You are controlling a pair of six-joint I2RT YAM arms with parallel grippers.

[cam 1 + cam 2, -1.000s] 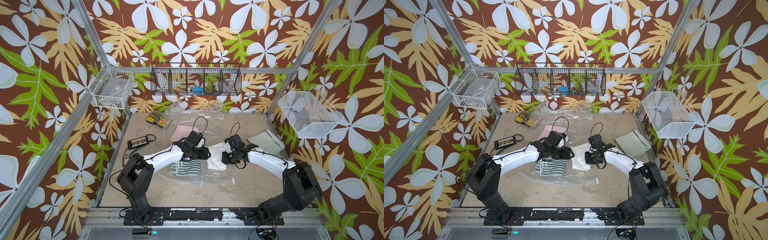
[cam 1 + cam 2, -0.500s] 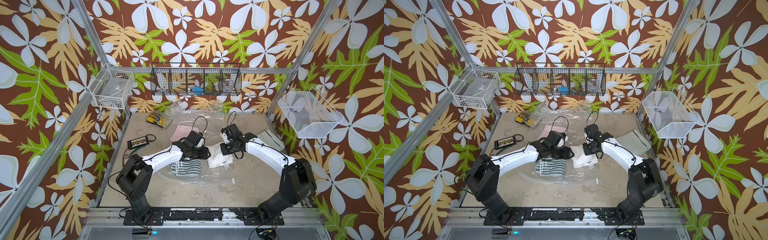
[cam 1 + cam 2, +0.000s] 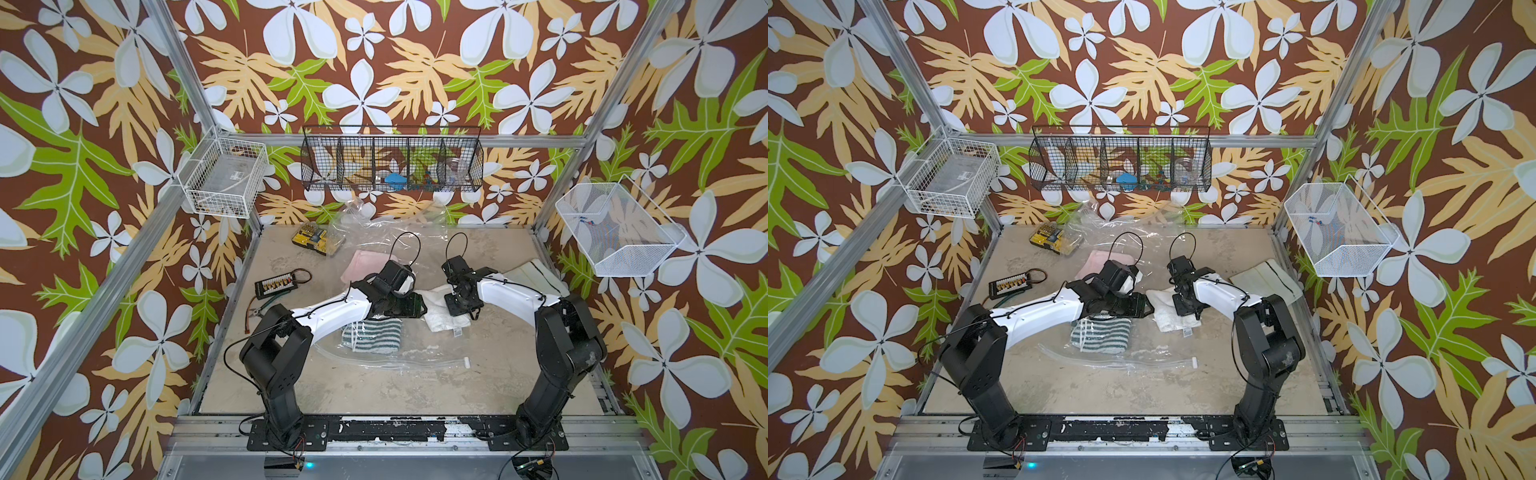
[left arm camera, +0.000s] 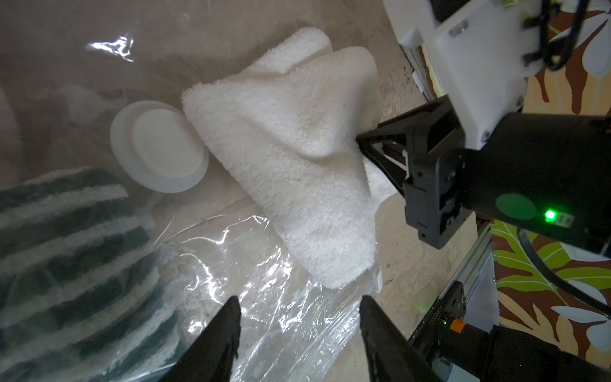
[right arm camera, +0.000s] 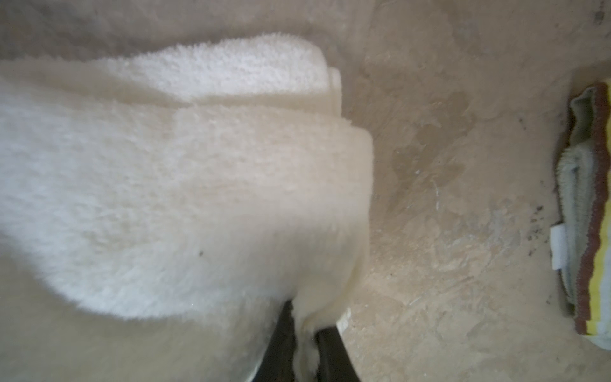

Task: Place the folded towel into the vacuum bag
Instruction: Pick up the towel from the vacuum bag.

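Right gripper (image 5: 305,325) pinches a fold of the white towel (image 4: 287,158) at its edge, jaws nearly together with pile bulging between them; the gripped part rides up while the rest sags to the table (image 3: 353,395). Left gripper (image 4: 299,311) stands with jaws apart and nothing between them, poised over the crinkled film of the vacuum bag (image 4: 264,264). Towel not yet in the bag: it lies just beside it on the right arm's side, one edge touching the round valve cap (image 4: 158,145) and one corner seemingly resting on the film. Bag already holds a green-striped towel (image 3: 374,334). Zip strip (image 3: 395,365) curves along the bag's side nearest the arm bases, slider (image 3: 466,361) at its right-hand end — whether the mouth gapes there, cannot tell. Step in hand, as I read it: pick-up and carry; insertion not begun. Next move calls for the left jaws to nip the upper film near the strip and raise it, and the right to bring the towel round and feed it in low. Room: bare table between strip and bases is open; the two grippers sit near each other mid-table — tight. Cream towel (image 3: 536,276) lies well apart from that path; pink cloth lies within the bag's area, close by the left gripper. An edge pinch may let the fold fall open.
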